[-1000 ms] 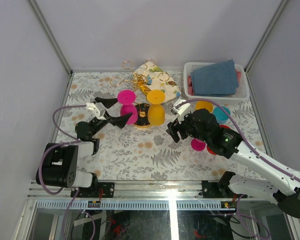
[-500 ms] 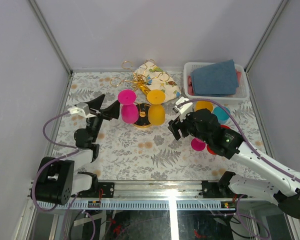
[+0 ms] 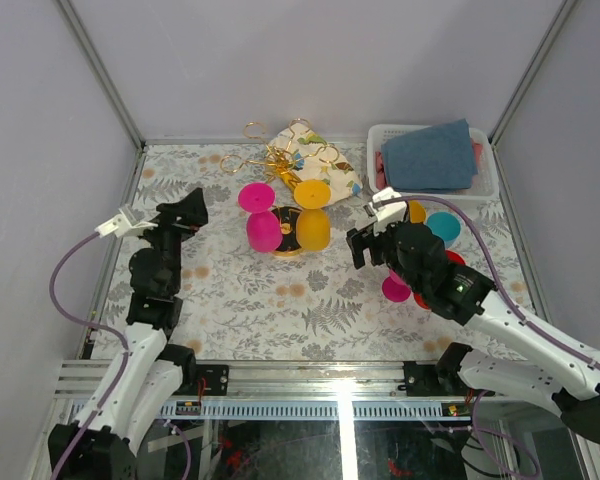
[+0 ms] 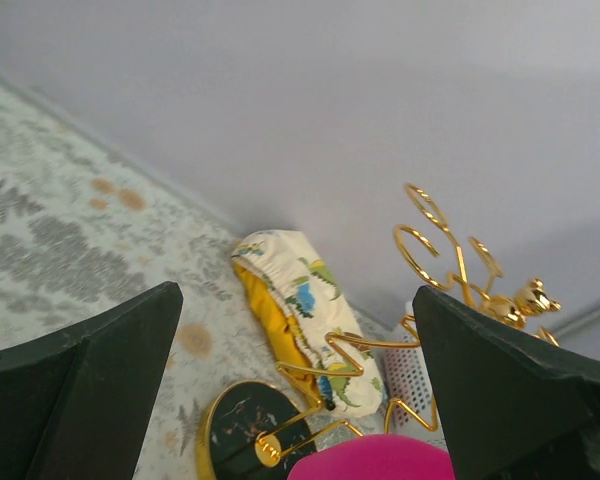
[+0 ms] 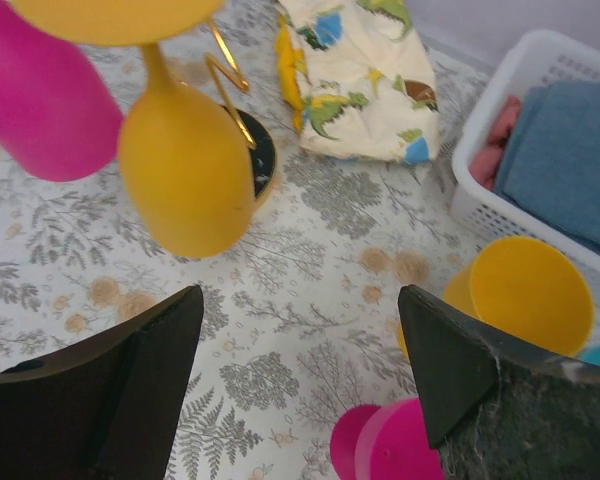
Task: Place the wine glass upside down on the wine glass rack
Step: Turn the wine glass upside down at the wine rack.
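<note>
The left gripper (image 4: 295, 300) stood wide open with nothing between its fingers (image 4: 90, 385), which pointed toward the wine glass rack (image 3: 277, 163) from the left, clear of it. The right gripper (image 5: 300, 300) was also spread wide and held nothing, hovering over the patterned table (image 3: 280, 310) to the right of the rack.

The pink wine glass (image 3: 261, 228) sat upside down on the rack, foot uppermost and bowl down beside the black gold-rimmed base. A yellow wine glass (image 3: 313, 228) was inverted the same way just to its right (whether the two bowls touched could not be told). A dinosaur-print pouch (image 3: 325, 165) lay behind the rack.

At the far right corner, the white basket (image 3: 380, 132) held a folded blue cloth (image 3: 432, 155), with a pink cloth (image 3: 381, 165) tucked against its left wall. In front of the basket, several loose glasses were grouped together on the table: a yellow one (image 3: 410, 211), a teal one (image 3: 443, 226) and a pink one (image 3: 394, 288), partly hidden by the right arm.
</note>
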